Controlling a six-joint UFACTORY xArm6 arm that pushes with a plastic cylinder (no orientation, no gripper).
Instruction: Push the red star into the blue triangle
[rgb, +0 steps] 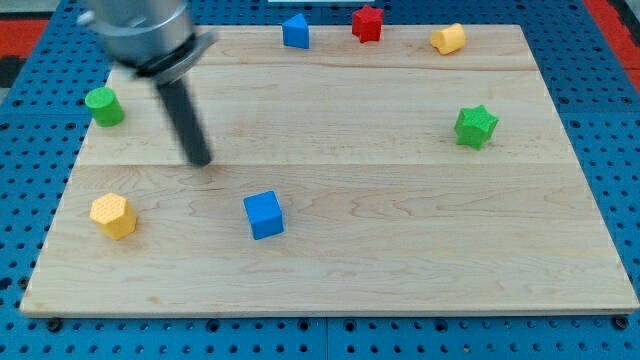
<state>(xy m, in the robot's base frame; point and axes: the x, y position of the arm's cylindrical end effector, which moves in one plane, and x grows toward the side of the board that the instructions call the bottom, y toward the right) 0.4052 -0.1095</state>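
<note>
The red star (367, 23) sits at the view's top edge of the wooden board (400, 250), right of centre. The blue triangle (295, 31) stands just to its left, a small gap apart. My tip (200, 158) moves over the board at the view's left, well below and left of both blocks. It touches no block. The rod is blurred.
A blue cube (264, 214) lies below and right of my tip. A green cylinder (104, 106) and a yellow hexagon (112, 216) sit near the left edge. A yellow block (448, 39) is at the top right, a green star (476, 126) at the right.
</note>
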